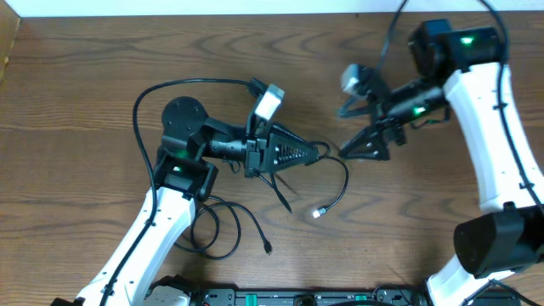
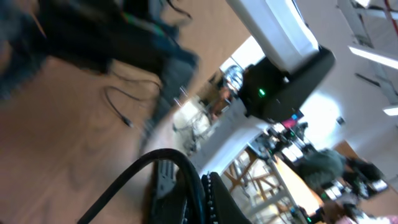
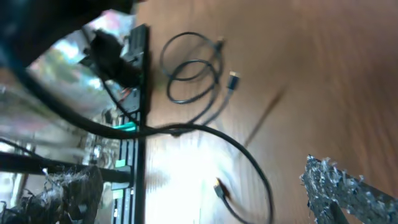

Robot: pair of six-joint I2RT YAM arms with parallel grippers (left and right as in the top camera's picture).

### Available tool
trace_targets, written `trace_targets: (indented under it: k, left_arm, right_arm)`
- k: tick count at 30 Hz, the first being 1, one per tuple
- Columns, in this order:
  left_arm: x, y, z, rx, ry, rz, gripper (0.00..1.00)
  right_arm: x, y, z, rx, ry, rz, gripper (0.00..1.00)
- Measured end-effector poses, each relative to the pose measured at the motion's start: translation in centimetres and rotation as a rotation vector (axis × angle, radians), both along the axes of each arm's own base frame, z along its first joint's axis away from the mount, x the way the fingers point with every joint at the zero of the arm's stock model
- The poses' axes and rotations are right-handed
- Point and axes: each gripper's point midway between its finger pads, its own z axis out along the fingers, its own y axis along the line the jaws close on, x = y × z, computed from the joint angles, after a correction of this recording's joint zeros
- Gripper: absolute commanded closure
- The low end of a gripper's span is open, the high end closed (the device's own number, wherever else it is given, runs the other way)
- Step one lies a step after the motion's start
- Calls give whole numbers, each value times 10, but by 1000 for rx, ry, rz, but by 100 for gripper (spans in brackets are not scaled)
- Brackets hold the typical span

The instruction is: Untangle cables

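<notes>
**A:** Left side status?

**B:** Left gripper (image 1: pixel 314 153) jaws are pinched narrow. The long cable (image 1: pixel 345 174) comes out right at the tips, so it looks clamped. The left wrist view is too blurred to confirm.

**A:** Cable path?

**B:** It bows away ahead of the left tips, then hooks back. Its plug (image 1: pixel 317 213) lies on the table (image 1: pixel 102 68), off to one side of those tips. A short black tail hangs under the same jaws.

**A:** Right side?

**B:** Right gripper (image 1: pixel 342 133) jaws are spread wide, nothing between them. They face the left tips, near but apart. The cable's bow passes just beside the lower jaw; can't tell if it touches. The right wrist view shows two foil-wrapped fingers (image 3: pixel 342 190), with the long cable (image 3: pixel 249 155) arcing ahead of them.

**A:** Other cable?

**B:** The coiled cable (image 1: pixel 217 228) lies in loose loops well behind the left jaws, beside that arm. No jaw touches it.
</notes>
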Motion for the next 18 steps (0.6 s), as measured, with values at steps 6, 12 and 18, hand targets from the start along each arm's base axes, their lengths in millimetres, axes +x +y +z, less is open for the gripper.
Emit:
trace_targets:
  k: [6, 12, 18]
  left_arm:
    - [6, 1, 1, -5, -8, 33, 92]
    - [6, 1, 1, -5, -8, 34, 93]
    - [10, 1, 1, -7, -7, 54, 92]
  right_arm:
    - [-17, 29, 1, 24, -53, 120, 1]
    - [-23, 38, 2, 38, -68, 157, 34]
    - [-24, 42, 8, 81, -68, 161, 99]
